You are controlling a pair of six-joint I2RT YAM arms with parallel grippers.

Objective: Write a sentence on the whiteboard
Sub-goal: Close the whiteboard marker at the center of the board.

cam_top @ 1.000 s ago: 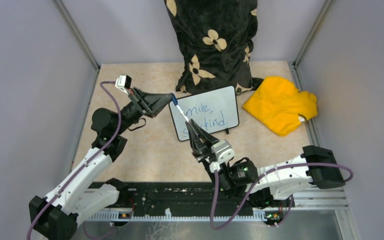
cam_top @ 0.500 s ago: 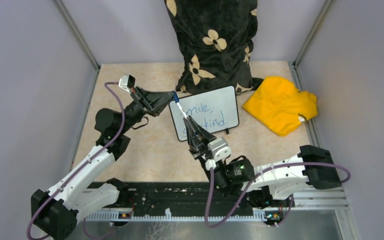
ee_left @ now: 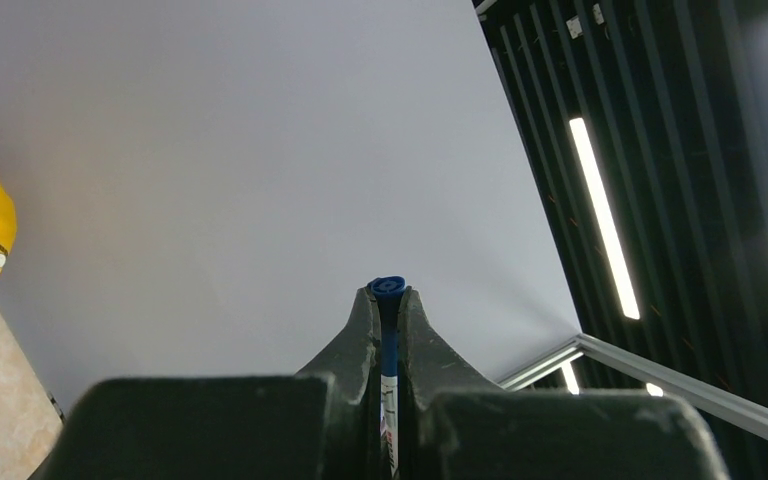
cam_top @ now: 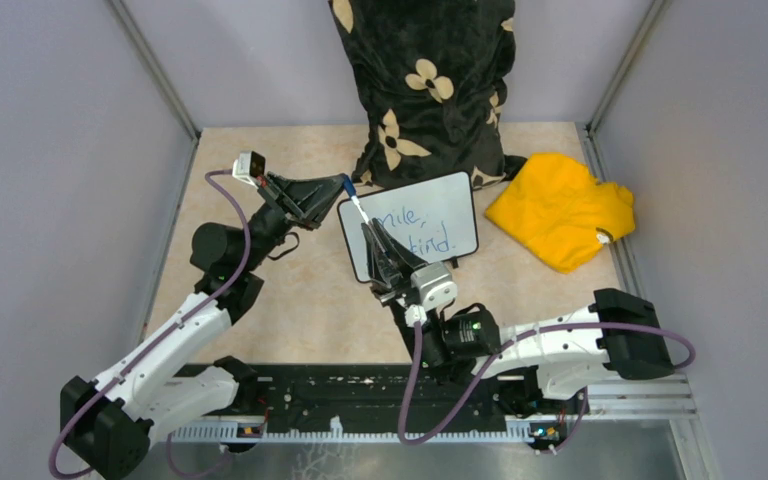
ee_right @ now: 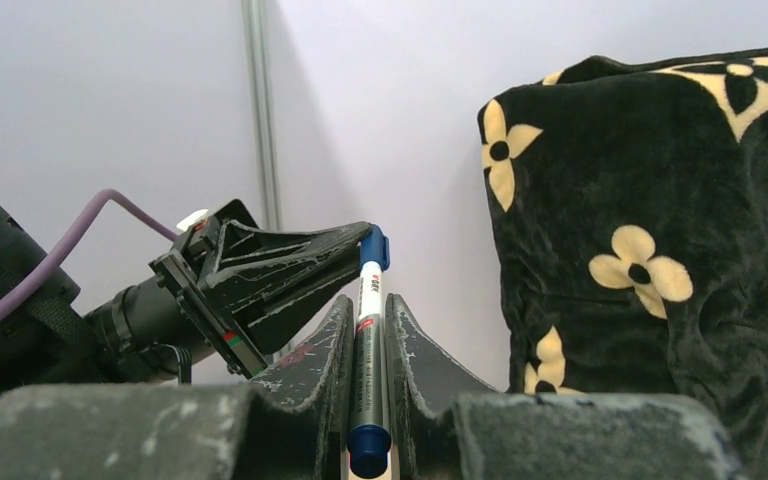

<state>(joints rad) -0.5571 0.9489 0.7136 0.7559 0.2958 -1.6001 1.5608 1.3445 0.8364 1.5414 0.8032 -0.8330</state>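
Observation:
The whiteboard [cam_top: 452, 205] leans against the pillow at mid-table. The sentence [cam_top: 418, 230] is in blue, two lines, its left part hidden behind my right gripper. Both grippers hold one blue-and-white marker [cam_top: 359, 213] in the air at the board's left edge. My left gripper [cam_top: 343, 188] is shut on the blue cap [ee_left: 388, 287] at the marker's far end. My right gripper [cam_top: 372, 234] is shut on the marker's barrel [ee_right: 368, 345]. The right wrist view shows the cap [ee_right: 375, 247] seated on the barrel, pinched by the left gripper [ee_right: 362, 240].
A black pillow with cream flowers [cam_top: 425, 80] stands against the back wall, also in the right wrist view [ee_right: 660, 200]. A crumpled yellow cloth [cam_top: 560, 208] lies right of the board, near the right wall. Grey walls enclose the tan table [cam_top: 290, 290].
Both grippers have kept their hold on the marker. The left gripper has risen and moved slightly back; the right gripper has moved left and away from its base, carrying the marker along.

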